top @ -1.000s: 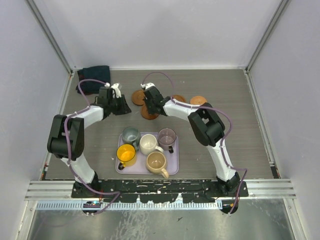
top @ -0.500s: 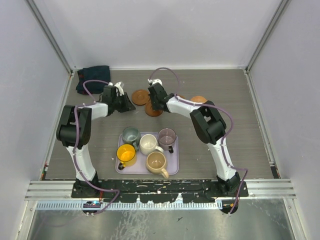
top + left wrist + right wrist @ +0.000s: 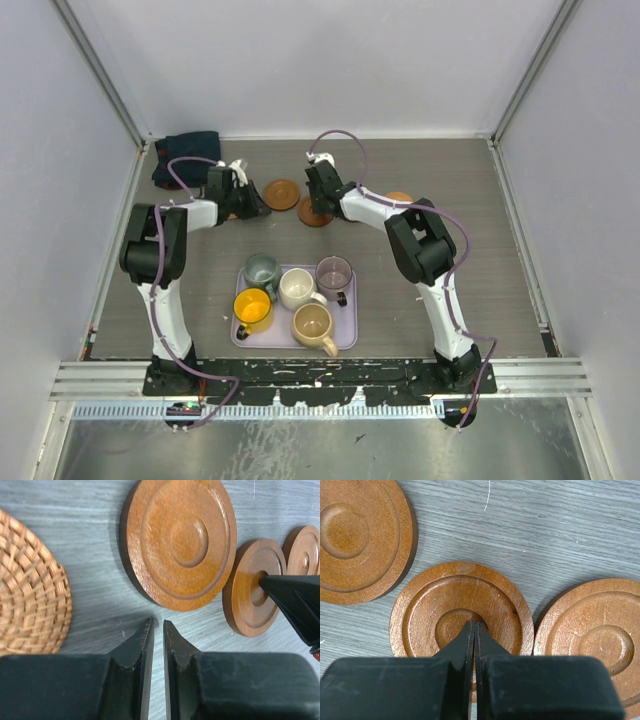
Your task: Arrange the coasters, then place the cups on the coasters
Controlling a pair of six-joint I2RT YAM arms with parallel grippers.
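Note:
Three brown-orange coasters show in the top view: one (image 3: pixel 282 193) beside my left gripper (image 3: pixel 250 205), one (image 3: pixel 315 217) under my right gripper (image 3: pixel 318 203), one (image 3: pixel 398 198) further right. In the right wrist view the shut right gripper (image 3: pixel 474 625) rests its tips in the centre dip of the middle coaster (image 3: pixel 420 625), between a left coaster (image 3: pixel 360 540) and a right coaster (image 3: pixel 590 630). My left gripper (image 3: pixel 157 625) hovers just short of the big coaster (image 3: pixel 180 540), jaws a thin slit apart and empty. The cups, grey-green (image 3: pixel 262 269), white (image 3: pixel 297 288), purple (image 3: pixel 334 271), yellow (image 3: pixel 251 305) and tan (image 3: pixel 313 324), stand on the tray.
The lavender tray (image 3: pixel 345 338) lies in the near middle of the table. A dark blue cloth (image 3: pixel 187 172) sits in the far left corner. A round woven mat (image 3: pixel 30 590) lies left of my left gripper. Grey walls close in the table.
Both grippers have moved toward the far side. The coaster under the right tips slid away and to the right with them. The left jaws have closed to a thin slit.

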